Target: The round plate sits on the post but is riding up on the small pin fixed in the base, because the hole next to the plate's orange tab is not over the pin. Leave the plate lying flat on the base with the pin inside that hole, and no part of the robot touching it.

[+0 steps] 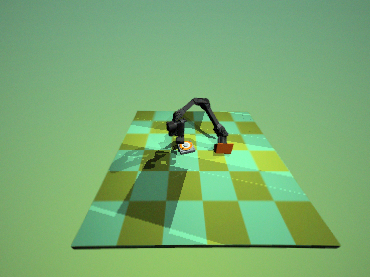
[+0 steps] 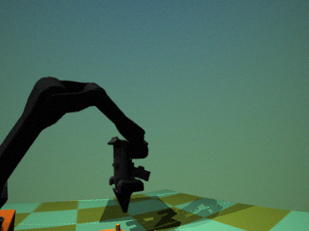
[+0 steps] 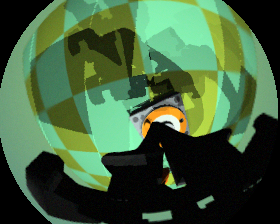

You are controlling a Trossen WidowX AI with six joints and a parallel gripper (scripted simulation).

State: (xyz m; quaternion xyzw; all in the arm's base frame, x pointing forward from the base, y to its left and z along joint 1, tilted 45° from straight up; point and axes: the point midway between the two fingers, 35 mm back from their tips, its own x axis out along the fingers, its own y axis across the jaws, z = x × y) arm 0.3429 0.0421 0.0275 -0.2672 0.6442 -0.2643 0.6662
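Fingers above the round plate
The fingers (image 2: 124, 207), pressed together on nothing, point down just above the round plate (image 1: 186, 146); checkered bench (image 1: 260, 216) stretches openly around.

The arm (image 2: 63, 98) is showing as matte black all over, its links thick and rounded, swelling at the joints. A boxy wrist block (image 2: 123, 161) with small lugs jutting from its side is leading into the claw (image 2: 124, 205), whose dark fingers are tapering to one wedge-like point. The arm is rising from a red-orange square base (image 1: 223, 148). Any cables, screws or markings are too dark to make out.
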